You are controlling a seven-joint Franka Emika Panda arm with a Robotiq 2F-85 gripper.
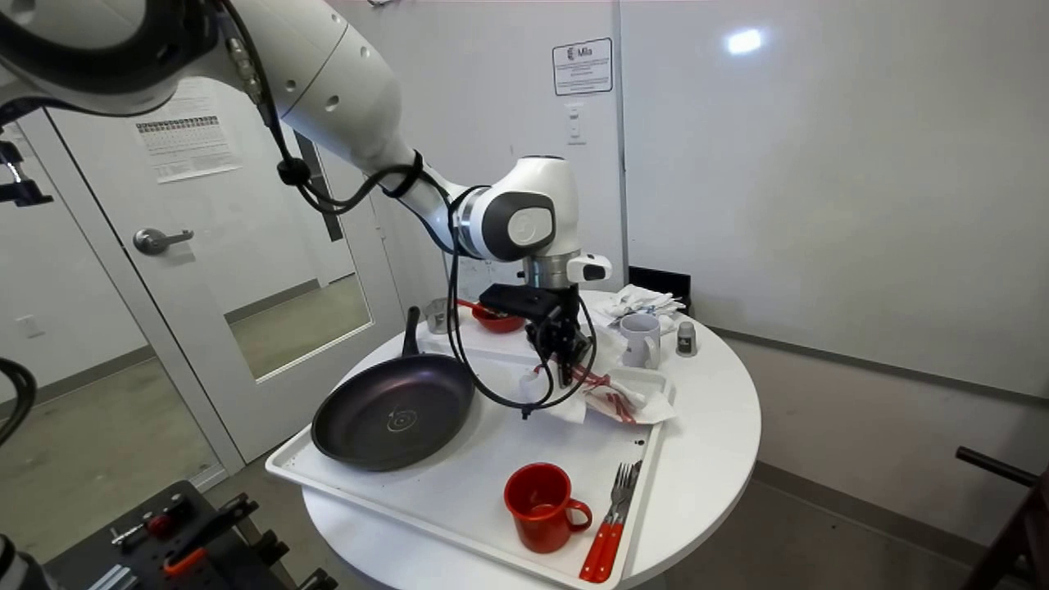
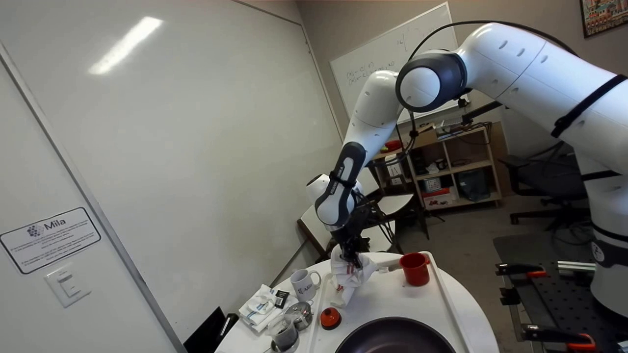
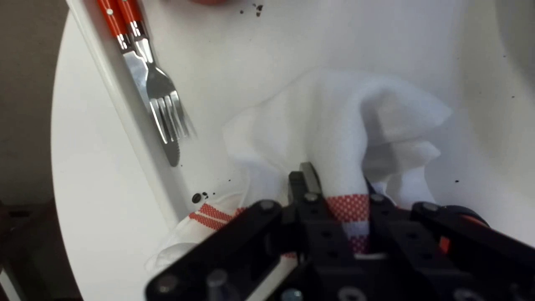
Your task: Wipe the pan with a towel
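A dark round pan [image 1: 392, 414] with a black handle lies on the white tray [image 1: 483, 467], on the other side of the tray from the cutlery. It also shows, cut off by the bottom edge, in an exterior view [image 2: 395, 336]. A white towel with red stripes [image 1: 627, 403] is bunched at the tray's edge; it also shows in an exterior view [image 2: 349, 277] and in the wrist view [image 3: 334, 125]. My gripper [image 3: 339, 179] is shut on the towel, with a fold between its fingers. The gripper [image 1: 565, 377] is low over the tray, apart from the pan.
A red mug [image 1: 541, 508] and a fork and knife with red handles [image 1: 606, 528] are on the tray. An orange-topped object [image 2: 330, 317] sits near the towel. A white mug [image 1: 639, 338], a small shaker [image 1: 687, 338] and folded cloths [image 1: 643, 301] stand beside the tray.
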